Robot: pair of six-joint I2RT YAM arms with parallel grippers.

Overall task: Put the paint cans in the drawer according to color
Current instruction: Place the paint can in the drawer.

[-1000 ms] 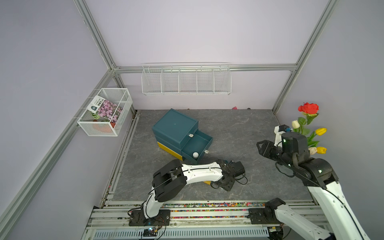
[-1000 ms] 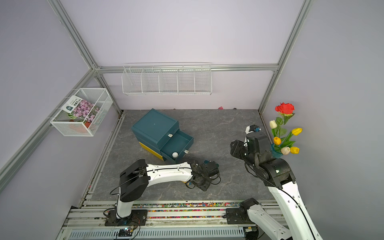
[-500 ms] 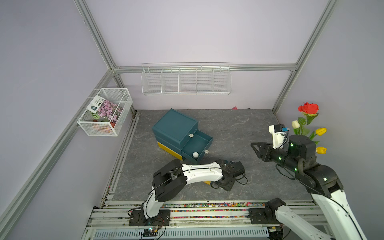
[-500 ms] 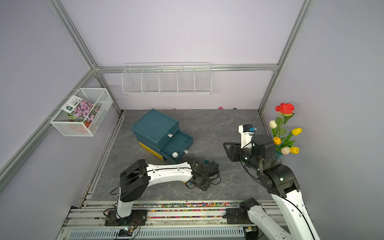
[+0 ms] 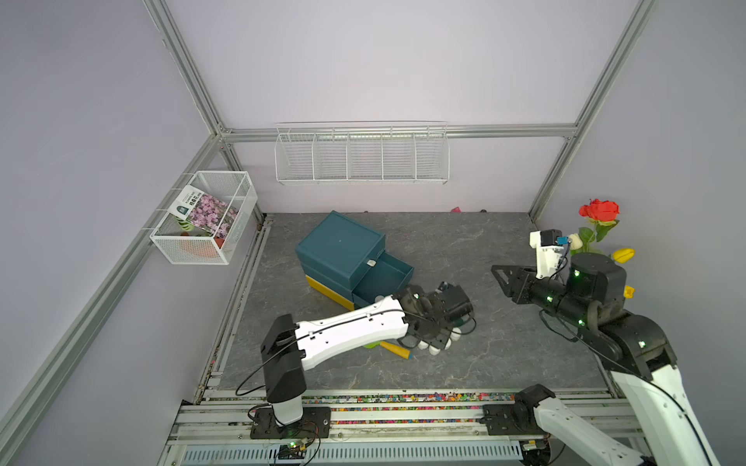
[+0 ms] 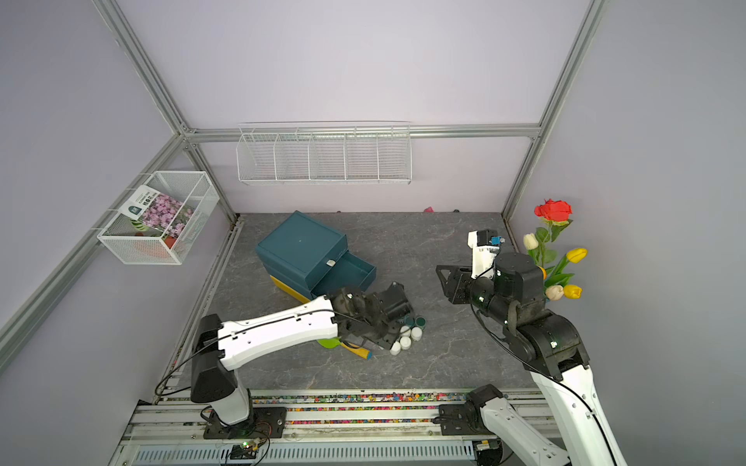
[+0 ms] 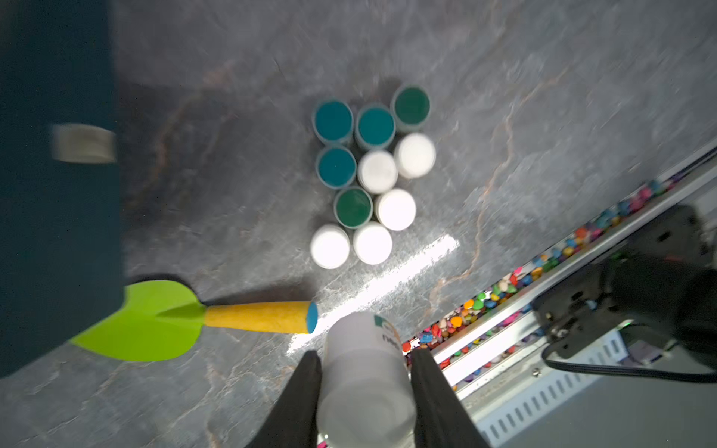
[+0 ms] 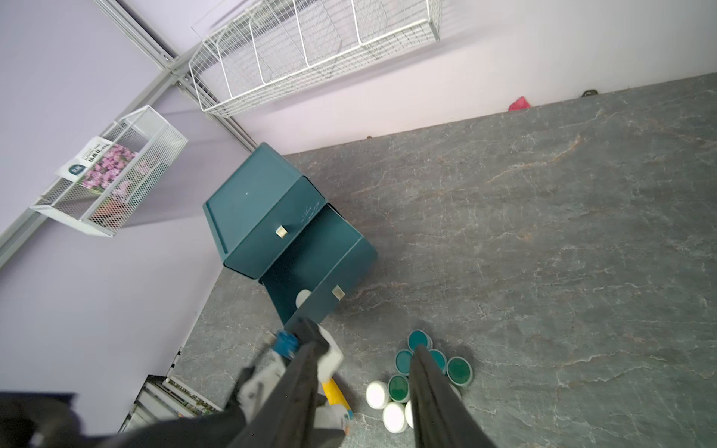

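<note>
Left gripper [image 7: 366, 355] clenched on a white can [image 7: 364, 388], poised over the table [image 7: 543, 116] near the clustered cans [image 7: 372, 174] and a toy shovel [image 7: 256, 316]. Right gripper [image 8: 362, 337] spread and empty, raised well apart. Another can [image 8: 303, 298] inside the open teal drawer [image 8: 353, 271].

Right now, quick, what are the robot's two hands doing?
Left gripper: shut on a small white round paint can.
Right gripper: open, holding nothing.
</note>
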